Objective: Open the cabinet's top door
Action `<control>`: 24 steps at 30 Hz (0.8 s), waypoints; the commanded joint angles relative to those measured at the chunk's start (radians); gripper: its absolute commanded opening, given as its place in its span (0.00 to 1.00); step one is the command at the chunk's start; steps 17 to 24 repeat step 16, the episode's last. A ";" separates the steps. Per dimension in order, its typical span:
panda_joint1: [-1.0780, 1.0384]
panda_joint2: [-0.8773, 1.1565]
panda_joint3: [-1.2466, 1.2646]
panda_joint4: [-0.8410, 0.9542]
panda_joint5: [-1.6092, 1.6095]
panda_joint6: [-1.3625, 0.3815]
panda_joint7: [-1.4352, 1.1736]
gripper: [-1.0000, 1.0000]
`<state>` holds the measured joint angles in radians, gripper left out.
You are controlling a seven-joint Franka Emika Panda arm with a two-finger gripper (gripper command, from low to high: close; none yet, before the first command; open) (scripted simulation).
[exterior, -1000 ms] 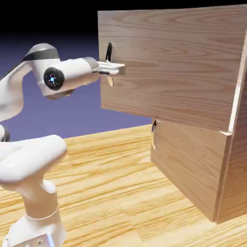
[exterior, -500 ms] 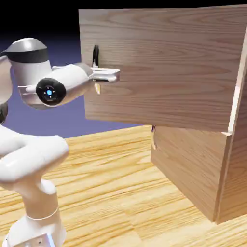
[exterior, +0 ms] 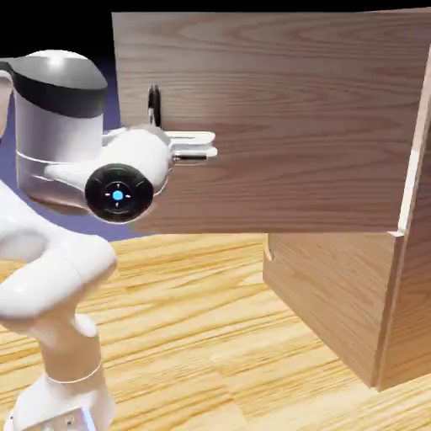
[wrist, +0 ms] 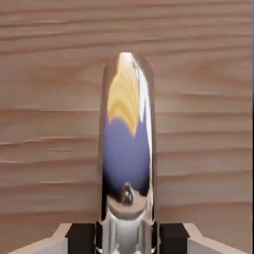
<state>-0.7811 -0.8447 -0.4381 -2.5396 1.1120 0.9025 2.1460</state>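
Two fingertips (wrist: 174, 239) have your top door's handle (wrist: 126, 139) clamped between them, its long axis upright against the door (exterior: 278, 118). That panel stands swung out from the cabinet (exterior: 332, 307); judging onward, your pull should arc around its opposite, hinged edge.

Top door (exterior: 278, 126): wood-grain panel, upright, swung open from the cabinet (exterior: 337, 295), hinged at the exterior view's right. Cabinet is light brown wood, standing upright, lower panel below the door.
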 commanded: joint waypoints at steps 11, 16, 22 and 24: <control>0.221 0.399 -0.247 0.363 -0.176 -0.279 -0.213 0.00; 0.296 0.580 -0.346 0.534 -0.226 -0.423 -0.335 0.00; 0.296 0.580 -0.346 0.534 -0.226 -0.423 -0.335 0.00; 0.296 0.580 -0.346 0.534 -0.226 -0.423 -0.335 0.00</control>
